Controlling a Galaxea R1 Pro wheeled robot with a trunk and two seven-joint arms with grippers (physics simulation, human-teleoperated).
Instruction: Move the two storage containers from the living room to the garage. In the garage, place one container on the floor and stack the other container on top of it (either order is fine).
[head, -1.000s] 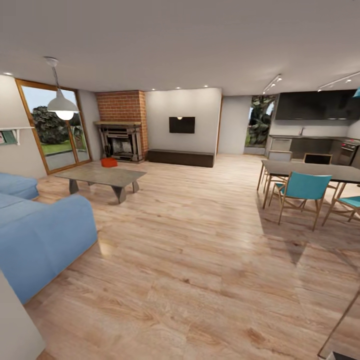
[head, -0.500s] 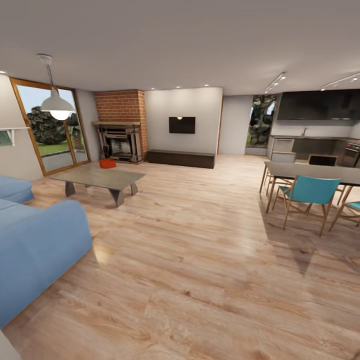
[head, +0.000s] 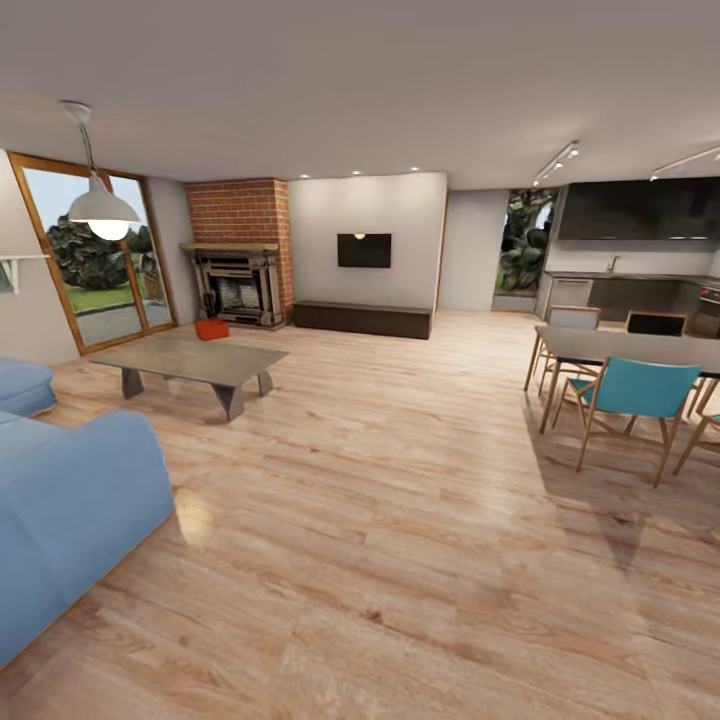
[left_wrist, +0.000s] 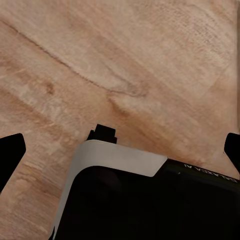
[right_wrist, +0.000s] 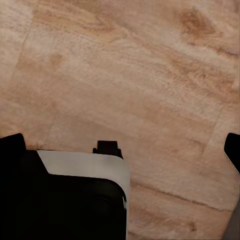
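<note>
A: Where was the container?

B: 1 orange-red storage container (head: 211, 329) sat on the light wood floor (head: 400, 520) of the living room, just in front of the dark fireplace (head: 238, 285) under the brick chimney (head: 243, 211), beyond the low grey coffee table (head: 190, 361). The black TV (head: 363, 250) hung above the long dark bench (head: 362, 319), to the right of it.

A: And the grippers?

B: The left gripper (left_wrist: 120, 150) hung over bare planks, its 2 dark fingertips (left_wrist: 11, 152) spread far apart, holding nothing. The right gripper (right_wrist: 120, 150) was the same: fingertips (right_wrist: 232, 149) wide apart above the wood.

A: Anything else nearby?

B: A blue sofa (head: 70, 510) at the left, and a dining table (head: 640, 350) with teal chairs (head: 630, 395) at the right.
</note>
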